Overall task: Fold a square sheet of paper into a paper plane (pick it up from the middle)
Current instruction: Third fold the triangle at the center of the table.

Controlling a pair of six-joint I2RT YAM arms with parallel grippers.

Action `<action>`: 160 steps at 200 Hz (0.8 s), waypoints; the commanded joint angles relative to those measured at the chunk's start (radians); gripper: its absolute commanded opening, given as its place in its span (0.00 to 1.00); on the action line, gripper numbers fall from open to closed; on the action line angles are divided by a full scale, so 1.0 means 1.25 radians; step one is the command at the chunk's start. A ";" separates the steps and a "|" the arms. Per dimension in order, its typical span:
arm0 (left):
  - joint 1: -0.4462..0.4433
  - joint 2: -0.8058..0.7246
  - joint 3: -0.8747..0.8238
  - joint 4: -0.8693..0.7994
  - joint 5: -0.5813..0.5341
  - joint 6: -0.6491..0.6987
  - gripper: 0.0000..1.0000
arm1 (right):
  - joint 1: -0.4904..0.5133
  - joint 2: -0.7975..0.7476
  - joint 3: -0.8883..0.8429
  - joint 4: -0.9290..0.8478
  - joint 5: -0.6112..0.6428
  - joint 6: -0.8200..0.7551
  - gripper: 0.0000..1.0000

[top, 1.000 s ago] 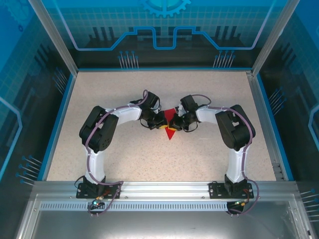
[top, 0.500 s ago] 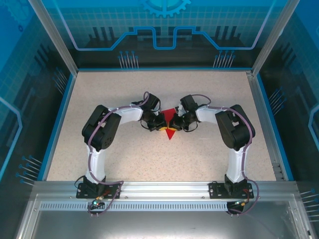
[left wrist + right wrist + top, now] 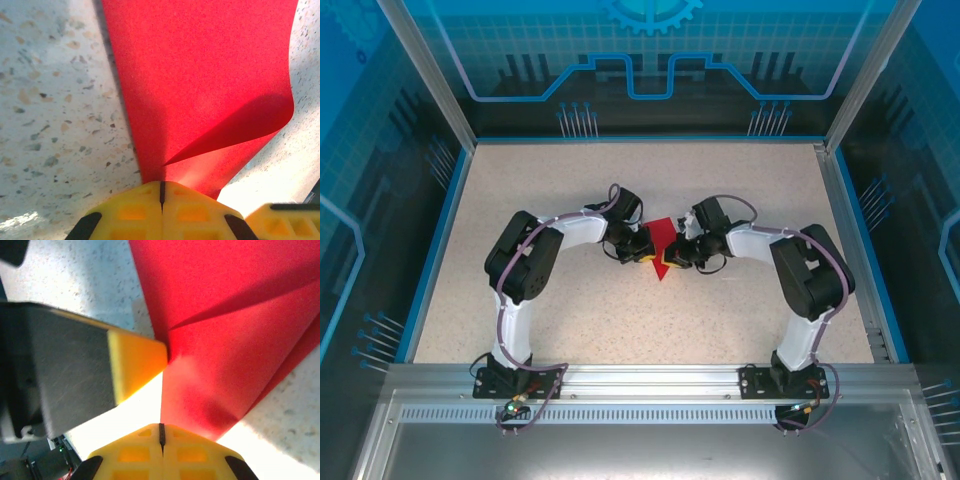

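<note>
As the paper [image 3: 662, 238] lies between them, left pincer [image 3: 648, 255] and right pincer [image 3: 673, 263] are closed.

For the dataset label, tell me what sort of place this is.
Likely a lab robot cell: a speckled tabletop walled by blue-printed clear panels on aluminium posts, two arms bolted to its near rail.

You've got left arm [image 3: 525, 265] and right arm [image 3: 810, 278]: white links, chunky black joint housings, purple cable [image 3: 499, 322] along each, black base plates [image 3: 548, 380]. Left gripper [image 3: 161, 186], right gripper [image 3: 161, 427]: yellow pads [image 3: 132, 212] with square pockets, black trim.
</note>
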 commanded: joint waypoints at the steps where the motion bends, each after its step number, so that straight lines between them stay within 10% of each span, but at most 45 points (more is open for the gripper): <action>1: -0.008 0.035 0.005 -0.065 -0.043 0.007 0.00 | 0.017 -0.013 -0.024 0.034 -0.022 -0.002 0.00; 160: -0.011 0.040 0.010 -0.080 -0.067 0.005 0.00 | 0.041 0.079 -0.019 -0.015 -0.027 -0.050 0.00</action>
